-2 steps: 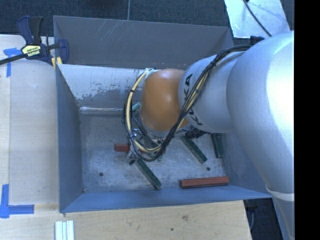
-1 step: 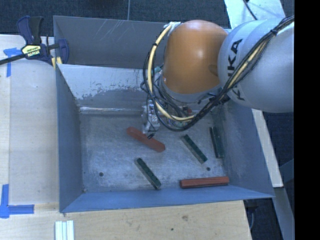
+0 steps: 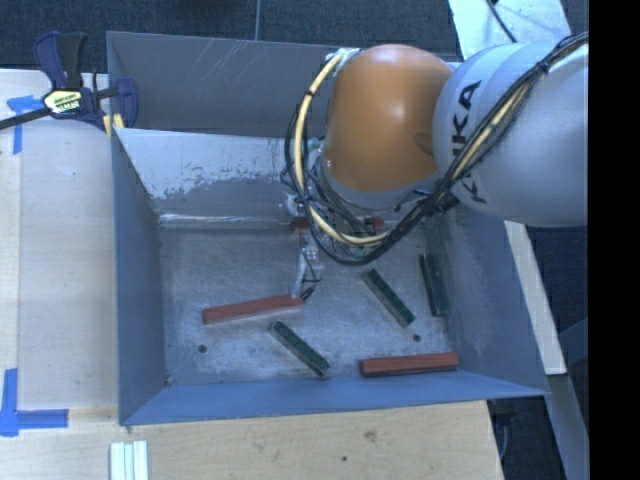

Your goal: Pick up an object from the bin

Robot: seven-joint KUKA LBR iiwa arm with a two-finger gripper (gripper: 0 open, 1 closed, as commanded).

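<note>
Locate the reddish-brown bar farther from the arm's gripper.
The reddish-brown bar lies flat in the camera view's lower right, along the near wall of the bin, with a dark green stick to its left and a second green stick above it.

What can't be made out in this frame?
Camera view:
1. Whether the gripper touches the red bar at its right end: too small, dark.
2. The bin, back right corner: hidden by the arm's orange cover.
3. The reddish bit at the wrist: too small to identify.
</note>
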